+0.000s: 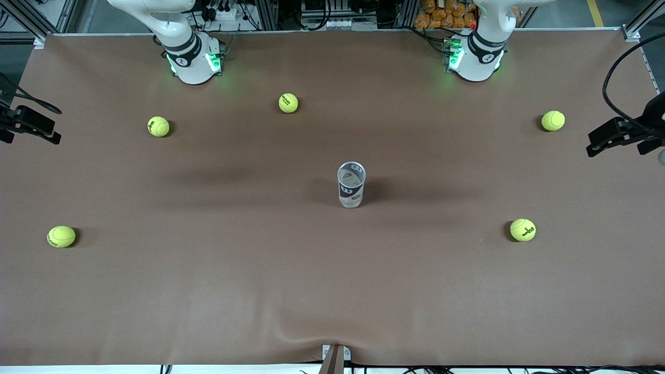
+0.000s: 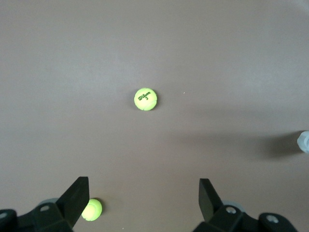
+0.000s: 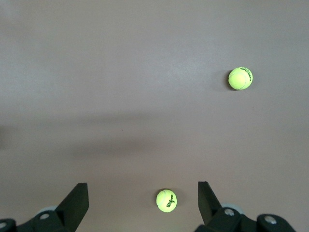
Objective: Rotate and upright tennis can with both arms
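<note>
The tennis can stands upright in the middle of the table, open silver rim up, white and dark-blue label on its side. A sliver of it shows at the edge of the left wrist view. No gripper touches it. My left gripper is open and empty, high over the table toward the left arm's end. My right gripper is open and empty, high over the right arm's end. Both hands are at the side edges of the front view; the arm bases show there too.
Several yellow-green tennis balls lie scattered on the brown table: one between the bases, two toward the right arm's end, two toward the left arm's end. My black grippers hang above both table ends.
</note>
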Controlling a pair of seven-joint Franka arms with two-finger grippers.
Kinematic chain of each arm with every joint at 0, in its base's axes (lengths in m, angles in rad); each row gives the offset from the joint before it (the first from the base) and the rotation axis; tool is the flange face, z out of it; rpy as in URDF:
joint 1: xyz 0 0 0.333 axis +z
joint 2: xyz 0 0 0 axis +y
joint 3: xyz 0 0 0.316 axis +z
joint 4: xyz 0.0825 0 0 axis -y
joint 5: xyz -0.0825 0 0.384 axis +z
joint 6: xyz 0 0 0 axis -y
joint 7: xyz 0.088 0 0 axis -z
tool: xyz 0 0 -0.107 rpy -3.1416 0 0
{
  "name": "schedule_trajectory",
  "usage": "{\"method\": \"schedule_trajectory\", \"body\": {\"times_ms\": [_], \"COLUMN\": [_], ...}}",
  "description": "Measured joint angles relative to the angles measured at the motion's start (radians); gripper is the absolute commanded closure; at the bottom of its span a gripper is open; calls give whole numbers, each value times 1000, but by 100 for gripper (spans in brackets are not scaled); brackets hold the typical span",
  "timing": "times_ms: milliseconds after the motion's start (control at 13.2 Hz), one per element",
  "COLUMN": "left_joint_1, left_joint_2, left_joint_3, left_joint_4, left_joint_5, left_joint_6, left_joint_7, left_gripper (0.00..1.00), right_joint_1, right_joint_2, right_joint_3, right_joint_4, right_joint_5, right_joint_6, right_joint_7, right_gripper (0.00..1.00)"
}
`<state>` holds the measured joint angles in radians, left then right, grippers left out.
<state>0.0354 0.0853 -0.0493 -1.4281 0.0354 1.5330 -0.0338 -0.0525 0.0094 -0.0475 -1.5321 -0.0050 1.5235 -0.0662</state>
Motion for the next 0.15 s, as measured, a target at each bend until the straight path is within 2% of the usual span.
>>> {"method": "schedule_trajectory", "body": {"times_ms": [152], "left_joint_1": [8], "left_joint_2": [-16], "left_joint_3": [2], "left_joint_4": [-11], "left_joint_5": [-1], "left_joint_6": [-30], "left_joint_7": [8], "left_gripper": [0], "right_joint_1": [0], "right_joint_2": [0], "right_joint_3": [0], "right_joint_4": [0], "right_joint_5": [0], "right_joint_6": [0], "right_joint_7": [0], "right_gripper": [0]}}
